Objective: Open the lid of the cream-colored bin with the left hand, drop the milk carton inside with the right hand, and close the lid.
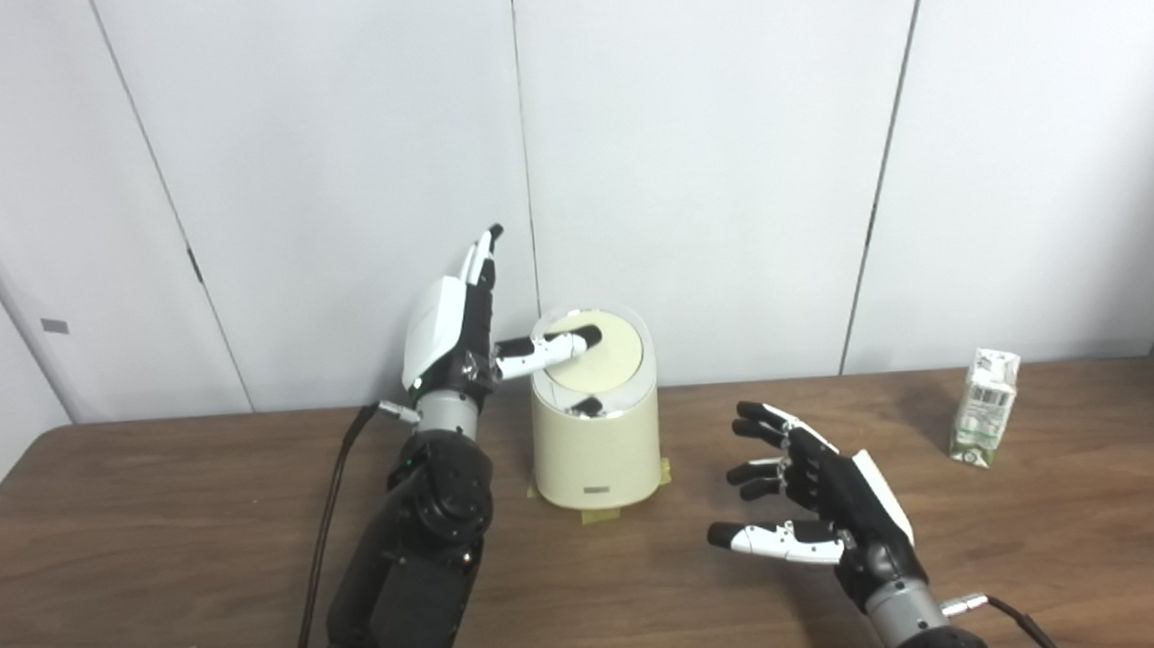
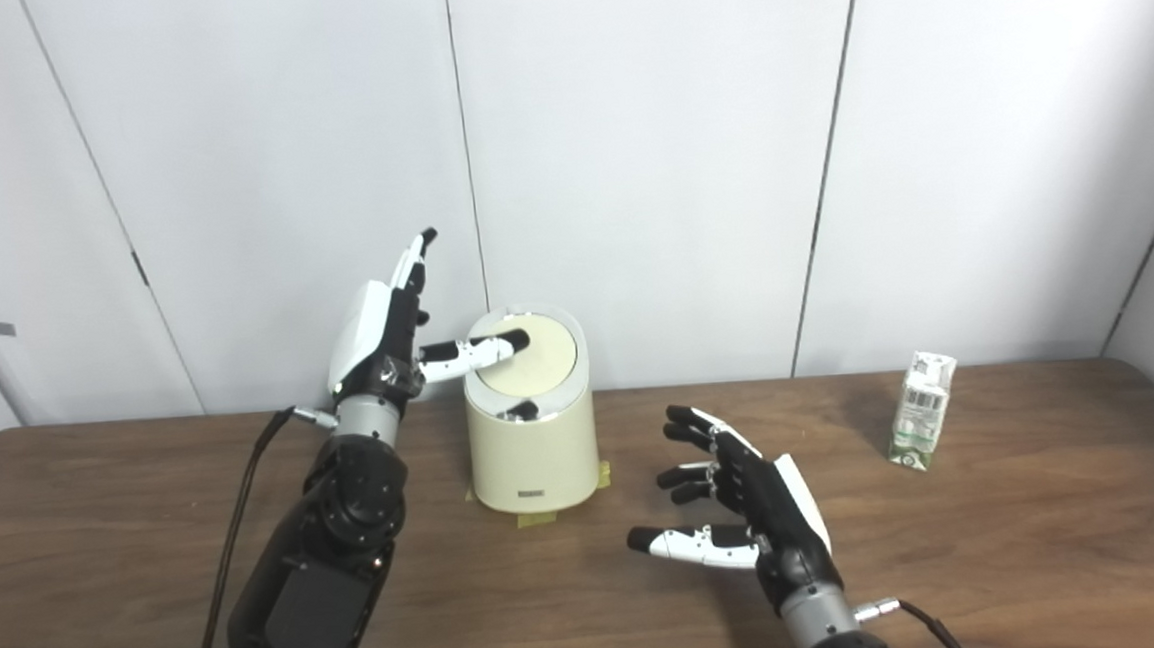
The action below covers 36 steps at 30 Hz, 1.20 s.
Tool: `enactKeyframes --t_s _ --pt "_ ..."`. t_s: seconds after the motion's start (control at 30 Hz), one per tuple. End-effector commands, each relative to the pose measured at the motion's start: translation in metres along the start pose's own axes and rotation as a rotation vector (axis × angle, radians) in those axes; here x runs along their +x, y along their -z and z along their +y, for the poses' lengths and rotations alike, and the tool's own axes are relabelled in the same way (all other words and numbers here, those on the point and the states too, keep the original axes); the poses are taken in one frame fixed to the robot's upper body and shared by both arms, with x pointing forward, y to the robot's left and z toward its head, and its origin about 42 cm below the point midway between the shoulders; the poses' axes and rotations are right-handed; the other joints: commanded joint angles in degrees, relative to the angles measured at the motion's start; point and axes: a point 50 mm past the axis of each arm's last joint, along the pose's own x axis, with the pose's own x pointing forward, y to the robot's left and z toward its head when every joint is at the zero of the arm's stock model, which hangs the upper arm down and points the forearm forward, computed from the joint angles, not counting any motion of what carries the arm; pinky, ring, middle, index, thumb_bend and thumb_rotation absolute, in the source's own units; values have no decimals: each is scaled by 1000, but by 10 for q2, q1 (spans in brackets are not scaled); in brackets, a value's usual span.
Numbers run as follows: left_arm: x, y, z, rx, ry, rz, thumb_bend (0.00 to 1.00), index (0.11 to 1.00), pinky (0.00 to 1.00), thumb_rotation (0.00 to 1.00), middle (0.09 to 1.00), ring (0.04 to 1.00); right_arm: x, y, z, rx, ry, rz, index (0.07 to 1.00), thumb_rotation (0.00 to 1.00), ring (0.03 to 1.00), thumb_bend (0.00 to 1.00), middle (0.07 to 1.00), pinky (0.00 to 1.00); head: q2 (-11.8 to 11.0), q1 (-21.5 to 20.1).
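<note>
Bare table (image 1: 952, 562) between right hand (image 1: 819, 510) and milk carton (image 1: 985, 407); left hand (image 1: 457, 331) over bin (image 1: 596, 443) lid.

A dark brown wooden table (image 1: 1051, 535) with a visible grain fills the lower part of both views, its far edge running straight along the foot of the wall and its far corners rounded. Behind it stands a white panelled wall (image 1: 707, 156), divided by thin dark seams: one runs nearly vertical near the middle, while others slant outward to the left and right. A small grey rectangular tag (image 1: 54, 326) sits on the left panel, well above the table. Pieces of yellowish tape (image 1: 599, 515) lie flat on the table near its middle, one strip at the front and another (image 1: 665, 471) peeking out at the right.
</note>
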Motion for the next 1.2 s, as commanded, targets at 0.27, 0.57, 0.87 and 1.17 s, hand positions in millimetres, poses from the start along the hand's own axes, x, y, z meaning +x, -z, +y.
enactKeyframes --t_s 0.27,0.57,0.87,1.17 --pt "24 -19 15 163 -51 -103 941 1000 812 298 976 960 14 -29 3 14 27 -121 813 117 614 685 821 537 4 -7" --pt "18 -10 7 335 -22 -129 992 1000 848 251 996 970 13 -33 5 -1 30 -133 813 139 602 667 812 507 8 -11" --pt "19 -19 13 586 69 -128 1000 1000 860 264 991 958 14 -34 7 -13 31 -127 814 159 599 656 806 521 11 -11" --pt "14 -15 16 773 221 -149 1000 1000 892 283 1000 988 14 -33 8 -14 30 -121 816 199 600 660 806 509 12 -10"
